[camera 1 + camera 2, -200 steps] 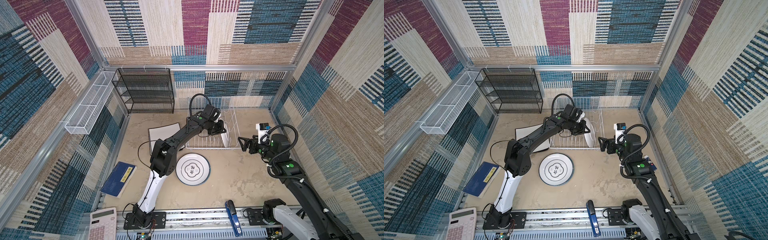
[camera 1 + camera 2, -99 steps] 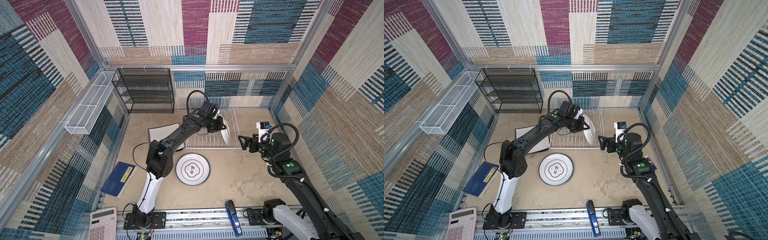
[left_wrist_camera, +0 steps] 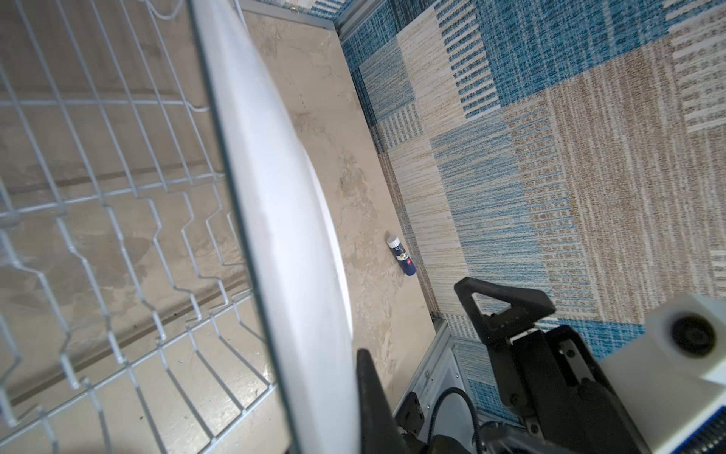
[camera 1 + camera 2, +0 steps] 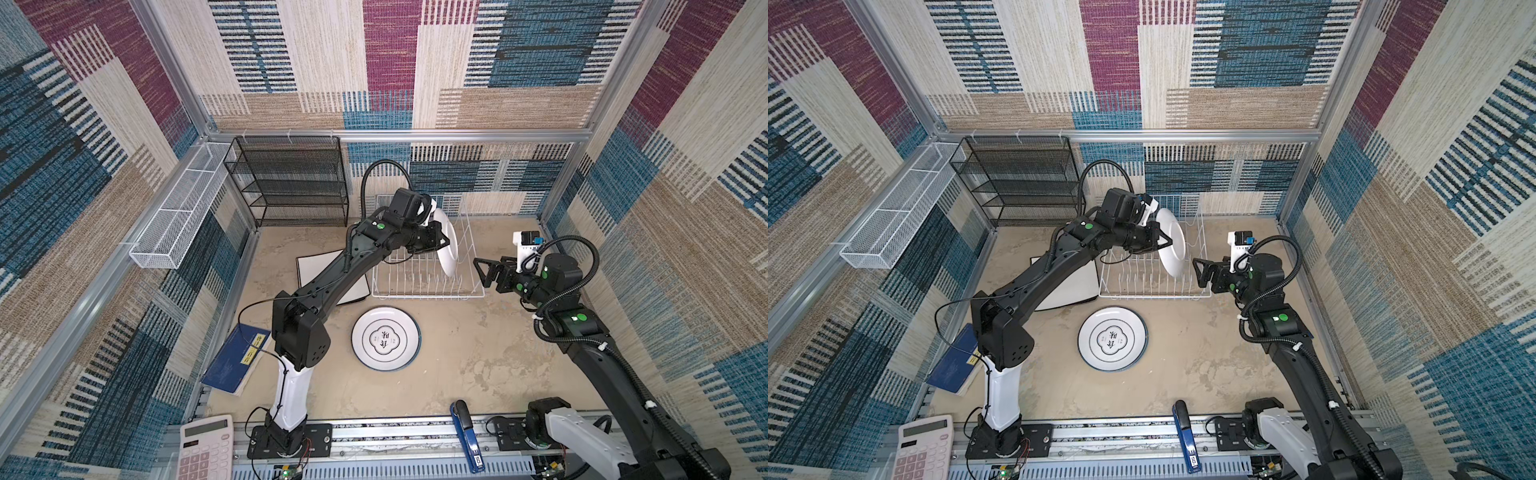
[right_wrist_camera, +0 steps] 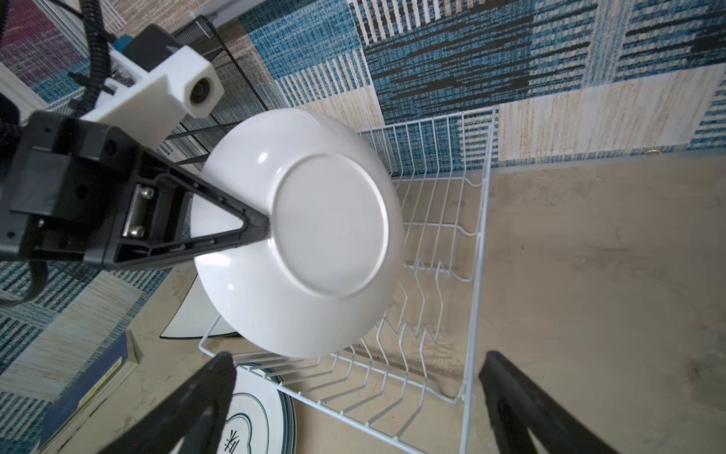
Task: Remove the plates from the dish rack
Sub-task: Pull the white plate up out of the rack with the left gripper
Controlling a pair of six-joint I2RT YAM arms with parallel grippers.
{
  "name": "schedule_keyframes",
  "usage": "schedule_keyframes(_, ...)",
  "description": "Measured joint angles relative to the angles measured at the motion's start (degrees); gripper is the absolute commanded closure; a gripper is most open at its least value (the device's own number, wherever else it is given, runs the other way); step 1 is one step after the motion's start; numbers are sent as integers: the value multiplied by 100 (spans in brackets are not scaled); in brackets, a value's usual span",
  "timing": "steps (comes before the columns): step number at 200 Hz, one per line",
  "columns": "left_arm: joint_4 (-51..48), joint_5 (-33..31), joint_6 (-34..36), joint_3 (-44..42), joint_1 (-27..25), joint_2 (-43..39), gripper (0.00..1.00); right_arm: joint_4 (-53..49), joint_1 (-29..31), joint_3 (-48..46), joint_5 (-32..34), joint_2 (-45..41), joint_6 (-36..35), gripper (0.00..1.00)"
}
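The left fingers [image 5: 235, 230] are pinched shut on the rim of a plain-backed round white plate [image 4: 449, 249]. It stands on edge, slightly tilted, over the 3 o'clock end of the white open-wire dish rack [image 4: 415, 291]. The right fingers [image 4: 482, 266] are spread wide and empty, just beyond that end. At the rack's 6 o'clock a round white plate with printed characters [image 4: 385, 337] lies flat on the beige counter [image 4: 478, 353]. At its 9 o'clock lies a square white black-edged plate [image 4: 309, 270].

Calculator [image 4: 205, 446], stapler [image 4: 467, 440], blue book [image 4: 235, 359] — black shelf [image 4: 291, 183] beyond.
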Motion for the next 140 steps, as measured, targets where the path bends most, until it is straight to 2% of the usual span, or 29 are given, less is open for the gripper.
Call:
schedule_keyframes(34, -173, -579, 706, -407, 13, -555, 100, 61, 0, 367, -168, 308, 293, 1)
schedule_keyframes(59, 66, -1060, 1191, -1305, 24, -1202, 100, 52, 0, 691, -313, 553, 540, 1)
schedule_keyframes(96, 824, -1471, 2046, -2776, 33, -2273, 100, 52, -2, 1226, -682, 964, 881, 1)
schedule_keyframes(140, 1845, -1792, 3303, -4081, 17, -3261, 100, 101, -2, 1661, -1176, 1453, 1163, 0)
